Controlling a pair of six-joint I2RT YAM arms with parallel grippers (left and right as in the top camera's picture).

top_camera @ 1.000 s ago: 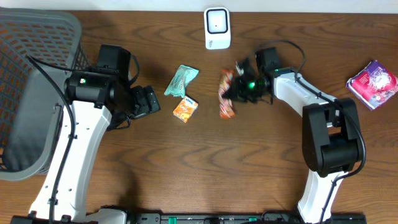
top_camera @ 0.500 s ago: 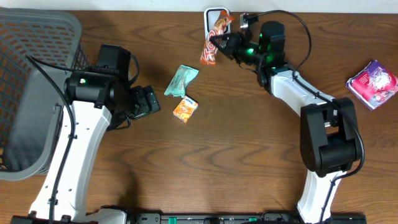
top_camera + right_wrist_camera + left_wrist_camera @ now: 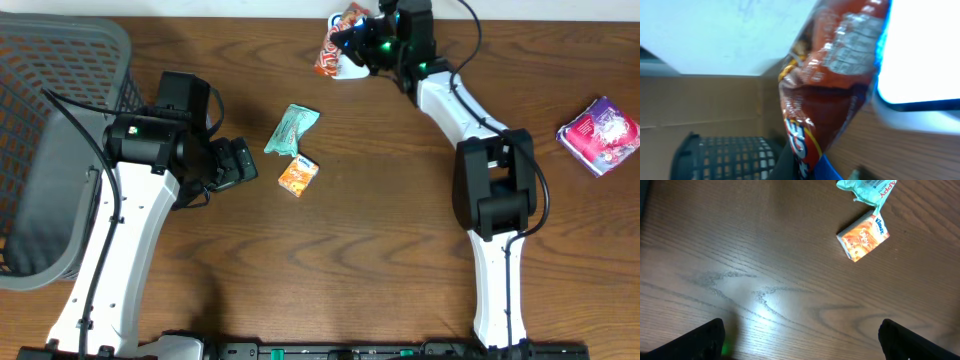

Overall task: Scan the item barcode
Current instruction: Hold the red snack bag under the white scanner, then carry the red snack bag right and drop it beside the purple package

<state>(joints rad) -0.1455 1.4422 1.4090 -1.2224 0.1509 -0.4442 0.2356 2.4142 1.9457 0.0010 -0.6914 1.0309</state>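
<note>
A red snack packet (image 3: 333, 45) hangs in my right gripper (image 3: 362, 42), which is shut on it at the far edge of the table. The packet sits right over the white barcode scanner (image 3: 352, 70), covering most of it from above. In the right wrist view the crumpled packet (image 3: 835, 85) fills the middle, with the scanner's bright white face (image 3: 920, 50) just to its right. My right gripper (image 3: 810, 167) pinches the packet near its middle. My left gripper (image 3: 240, 162) stands open over bare wood (image 3: 802, 345), with nothing between its fingers.
An orange tissue pack (image 3: 298, 175) and a teal packet (image 3: 292, 130) lie mid-table, right of my left gripper. A purple packet (image 3: 598, 135) lies at the far right. A grey mesh basket (image 3: 50, 150) fills the left side.
My right gripper has lifted the red snack packet from the table and carried it back and left, over the scanner. The left arm has not moved.
</note>
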